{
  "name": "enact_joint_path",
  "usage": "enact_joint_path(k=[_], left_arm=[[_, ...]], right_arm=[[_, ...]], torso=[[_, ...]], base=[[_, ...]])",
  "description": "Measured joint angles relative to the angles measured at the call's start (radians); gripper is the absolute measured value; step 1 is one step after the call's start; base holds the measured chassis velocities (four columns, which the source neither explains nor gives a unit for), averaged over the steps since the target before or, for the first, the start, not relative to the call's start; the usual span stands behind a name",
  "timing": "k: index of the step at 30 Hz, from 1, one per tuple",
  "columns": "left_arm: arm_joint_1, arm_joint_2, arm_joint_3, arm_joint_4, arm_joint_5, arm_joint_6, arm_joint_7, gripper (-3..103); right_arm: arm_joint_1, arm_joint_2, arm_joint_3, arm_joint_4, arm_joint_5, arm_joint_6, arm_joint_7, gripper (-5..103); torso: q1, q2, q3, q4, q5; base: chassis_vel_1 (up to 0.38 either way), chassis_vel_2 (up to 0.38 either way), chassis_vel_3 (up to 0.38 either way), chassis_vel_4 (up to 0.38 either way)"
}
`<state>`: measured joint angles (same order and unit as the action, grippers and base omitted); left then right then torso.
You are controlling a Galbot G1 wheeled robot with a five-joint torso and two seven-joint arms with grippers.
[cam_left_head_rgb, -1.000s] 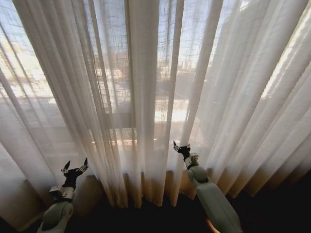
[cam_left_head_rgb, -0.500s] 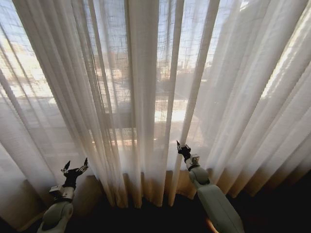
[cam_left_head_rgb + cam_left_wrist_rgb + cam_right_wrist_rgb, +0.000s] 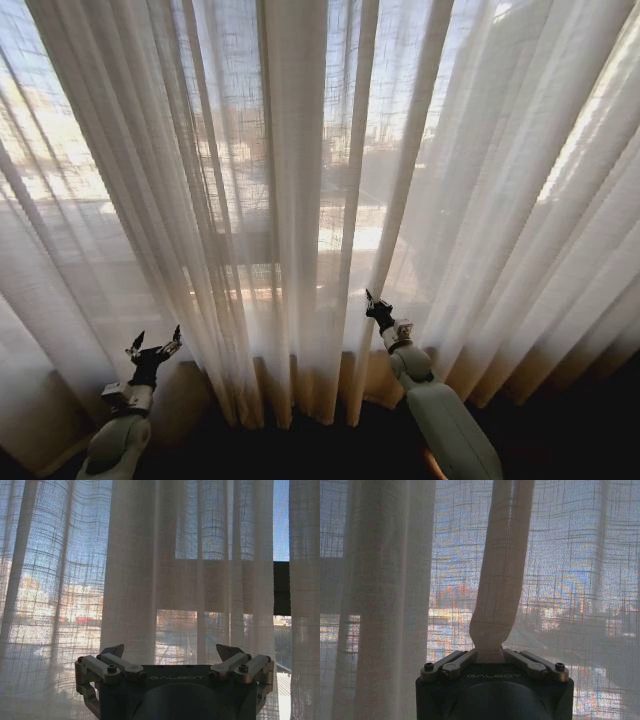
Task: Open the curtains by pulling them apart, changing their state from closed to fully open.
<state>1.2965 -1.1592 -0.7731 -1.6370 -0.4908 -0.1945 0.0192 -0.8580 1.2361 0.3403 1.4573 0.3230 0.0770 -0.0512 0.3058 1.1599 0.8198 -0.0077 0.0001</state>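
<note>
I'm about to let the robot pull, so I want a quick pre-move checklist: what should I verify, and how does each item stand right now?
1. Right hand shut on a fold of the curtains: ok, the pleat is pinched between its fingers.
2. Left hand gripping fabric: not ok, it is open and short of the cloth.
3. Curtains parted: not ok, they hang closed across the window.
4. Left hand placement: ok, low on the left, facing the fabric.
5. Grip firm enough to survive a pull: cannot tell.
</note>
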Motion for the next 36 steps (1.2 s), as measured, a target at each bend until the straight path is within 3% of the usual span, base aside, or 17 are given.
enact_joint_path(k=[8,19,36], left_arm=[[0.000,0.000,0.000,0.000,0.000,0.000,0.000,100],[0.000,0.000,0.000,0.000,0.000,0.000,0.000,100],[0.000,0.000,0.000,0.000,0.000,0.000,0.000,100]], right_arm=[[-0.013,-0.017,0.019,0.000,0.045,0.006,-0.071,0],[-0.010,-0.026,0.035,-0.006,0.062,0.004,-0.072,0],[-0.010,-0.048,0.058,-0.006,0.089,0.004,-0.073,0]], torso=[[0.000,0.000,0.000,-0.0001,-0.0001],[0.000,0.000,0.000,0.0001,-0.0002],[0.000,0.000,0.000,0.0000,-0.0002]], base=[[0.000,0.000,0.000,0.000],[-0.044,-0.032,0.046,0.023],[-0.244,-0.236,0.248,0.228]])
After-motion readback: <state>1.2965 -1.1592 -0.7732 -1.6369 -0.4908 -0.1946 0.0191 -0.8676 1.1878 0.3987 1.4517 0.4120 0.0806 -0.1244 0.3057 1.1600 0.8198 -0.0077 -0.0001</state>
